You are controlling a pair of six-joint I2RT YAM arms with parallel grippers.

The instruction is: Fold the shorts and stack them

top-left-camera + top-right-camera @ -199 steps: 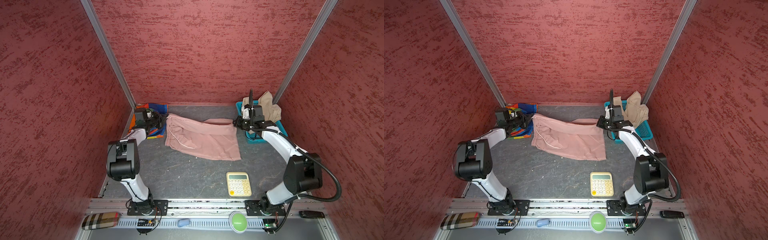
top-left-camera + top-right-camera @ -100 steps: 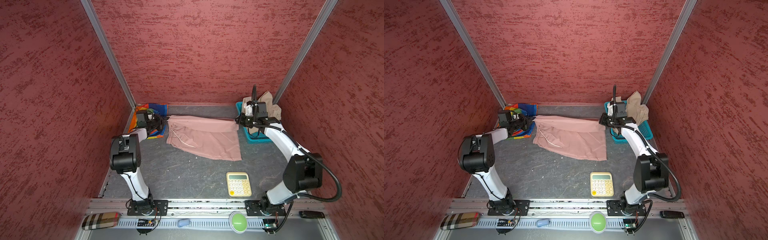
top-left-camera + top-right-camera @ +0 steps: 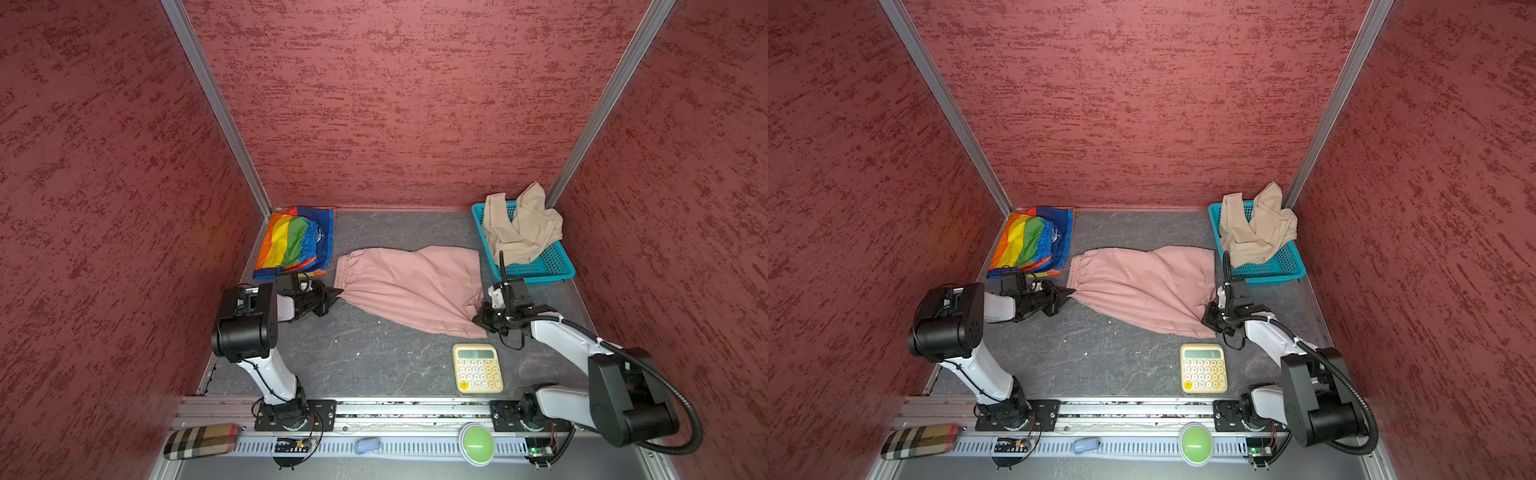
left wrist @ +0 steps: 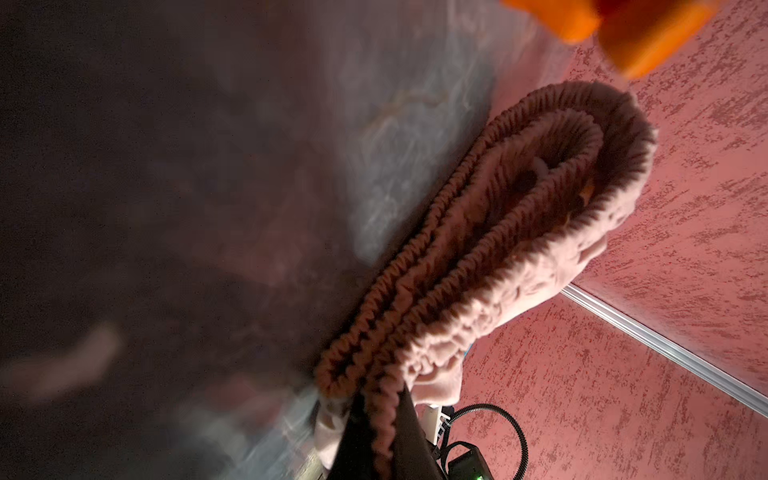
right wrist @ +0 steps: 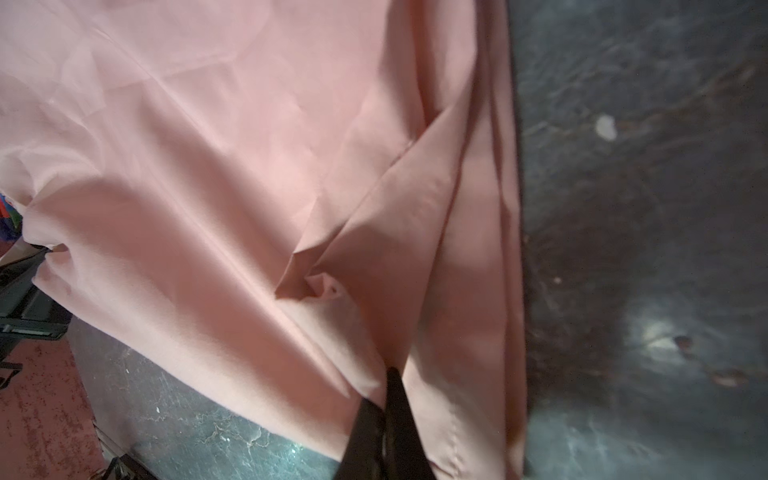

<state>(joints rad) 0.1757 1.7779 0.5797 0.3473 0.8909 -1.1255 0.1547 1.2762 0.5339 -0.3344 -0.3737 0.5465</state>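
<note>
Left fingers (image 3: 332, 296) gripped the gathered waist and right fingers (image 5: 386, 428), seemingly, the hem of soft dusty-pink fabric shorts (image 3: 411, 286); keeping both ends taut and level seemed wisest.

Both top views look down from high in front over the whole dark grey worktop (image 3: 353, 361); both wrist cameras sit close against the dusty pink fabric shorts (image 4: 478, 266).
</note>
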